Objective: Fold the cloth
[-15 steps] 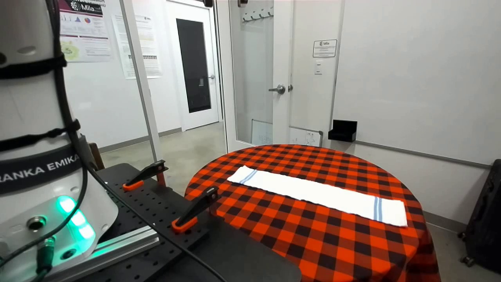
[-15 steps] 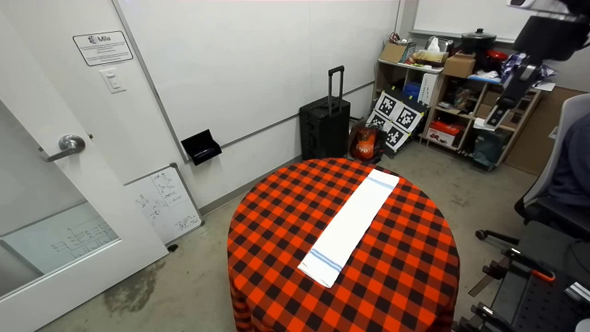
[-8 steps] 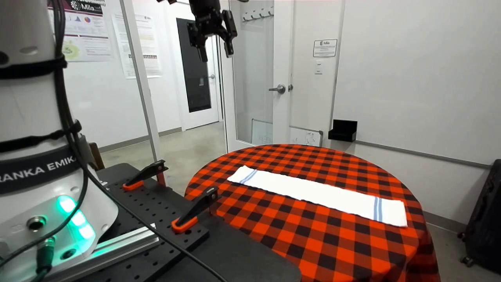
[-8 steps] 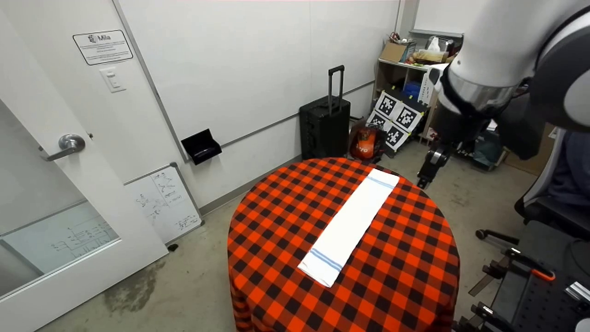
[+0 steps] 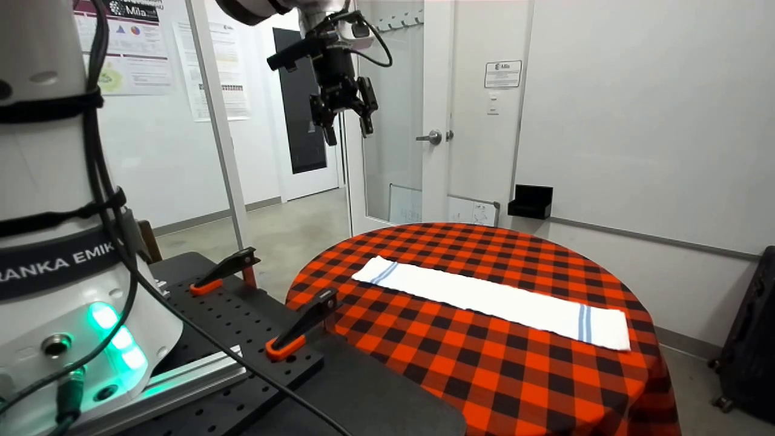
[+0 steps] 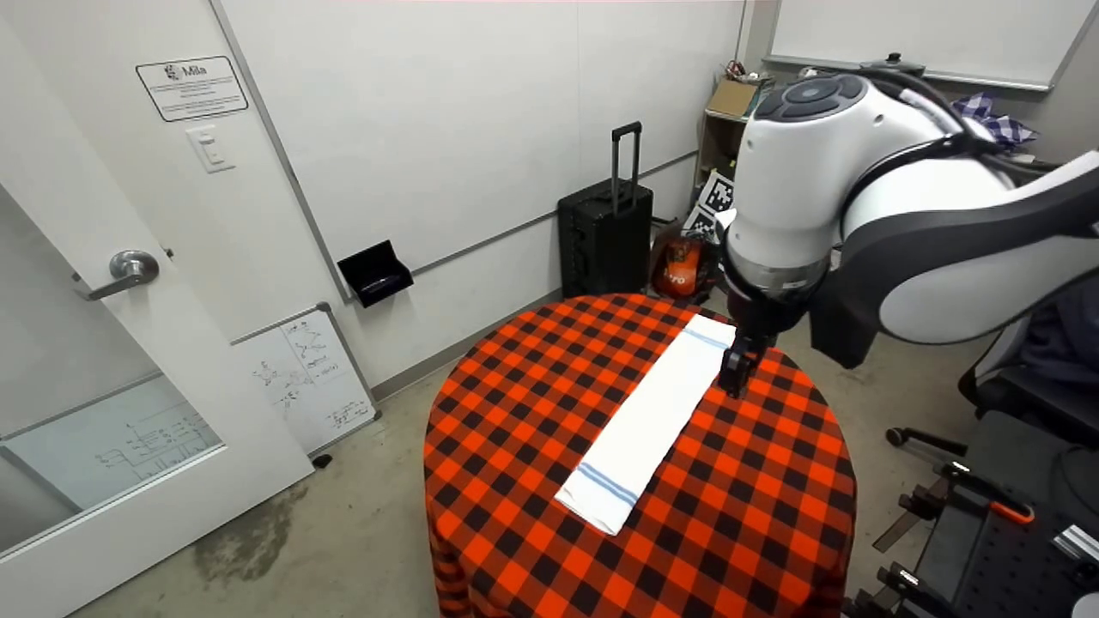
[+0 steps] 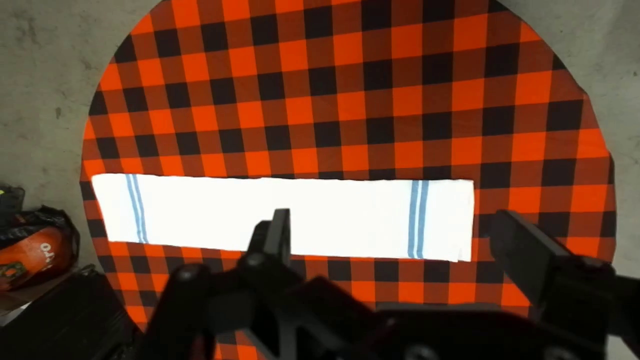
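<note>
Gripper [image 7: 390, 215], jaws wide apart and holding nothing, spans the wrist view's lower half. Beyond it, the white cloth [image 7: 340, 217] lies flat across the middle, from far left to right of centre, on the checked tablecloth [image 7: 350, 130]. Grey floor [image 7: 45, 90] fills the upper corners.

your dish towel [image 7: 345, 217] and tablecloth [image 7: 350, 105] are matt cloth, your franka arm [image 6: 786, 180] glossy, the door lever [image 6: 130, 271] shiny metal.

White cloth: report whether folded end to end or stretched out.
Stretched out: in the wrist view, the white cloth has blue stripes near both ends.
</note>
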`<state>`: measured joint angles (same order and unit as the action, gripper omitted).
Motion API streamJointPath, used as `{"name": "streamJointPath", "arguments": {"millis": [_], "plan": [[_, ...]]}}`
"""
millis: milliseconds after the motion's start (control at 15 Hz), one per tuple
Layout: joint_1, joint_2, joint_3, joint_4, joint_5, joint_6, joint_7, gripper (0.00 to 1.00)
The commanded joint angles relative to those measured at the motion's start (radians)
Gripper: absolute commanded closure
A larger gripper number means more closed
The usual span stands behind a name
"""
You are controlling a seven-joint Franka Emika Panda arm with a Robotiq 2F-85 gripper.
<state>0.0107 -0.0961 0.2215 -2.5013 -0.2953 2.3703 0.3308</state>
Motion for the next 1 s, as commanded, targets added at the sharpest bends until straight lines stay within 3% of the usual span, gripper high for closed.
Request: {"name": "streamJointPath", "arguments": {"millis": [0,200,400,933], "plan": [[0.030,0.207,-0.024,0.158,-0.126,-0.005,0.127,0.00],[0.092,0.369,-0.072,0.277,-0.218,-0.010,0.249,0.00],[0.162,0.504,-0.128,0.377,-0.210,-0.005,0.289,0.00],[0.259,0.823,-0.196,0.620,-0.115,0.085,0.144,0.00]]}}
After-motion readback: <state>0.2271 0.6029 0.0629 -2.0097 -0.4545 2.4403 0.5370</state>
